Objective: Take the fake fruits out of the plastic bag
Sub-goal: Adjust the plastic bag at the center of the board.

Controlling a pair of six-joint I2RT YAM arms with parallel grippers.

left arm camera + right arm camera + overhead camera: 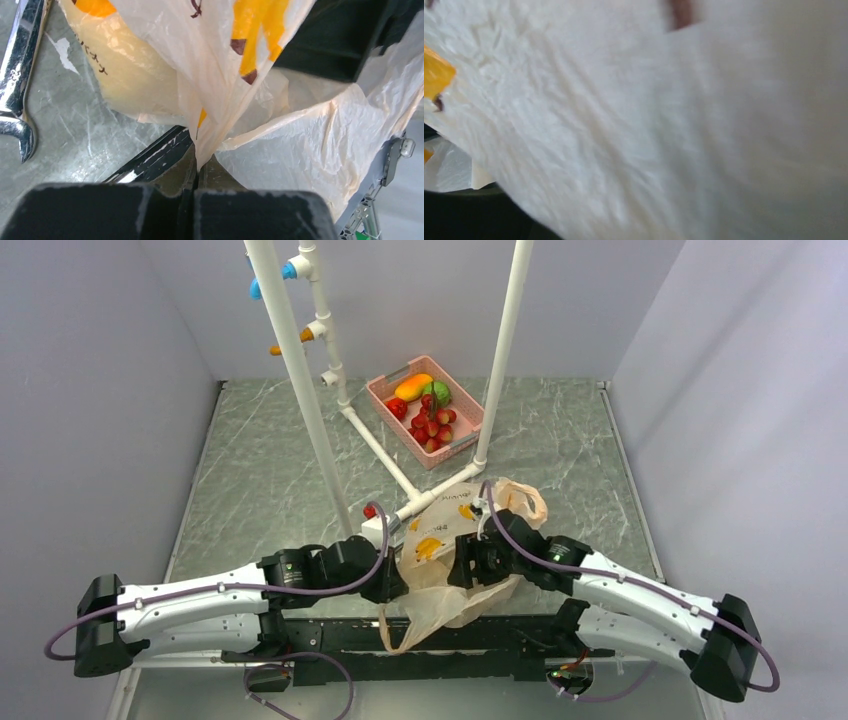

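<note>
Grey marbled table point(260, 470) (pale walls point(100, 390)); left fingers point(180, 175) pinch plastic bag point(440, 530), right fingers point(468, 568) unclear.

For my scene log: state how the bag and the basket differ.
The bag is thin, crumpled peach film; the basket is rigid, pink and slotted. The bag sits near, pinched by the left gripper; the basket stands far back, untouched. The basket's fruit shows openly; the bag's film veils its inside. Both are containers.
</note>
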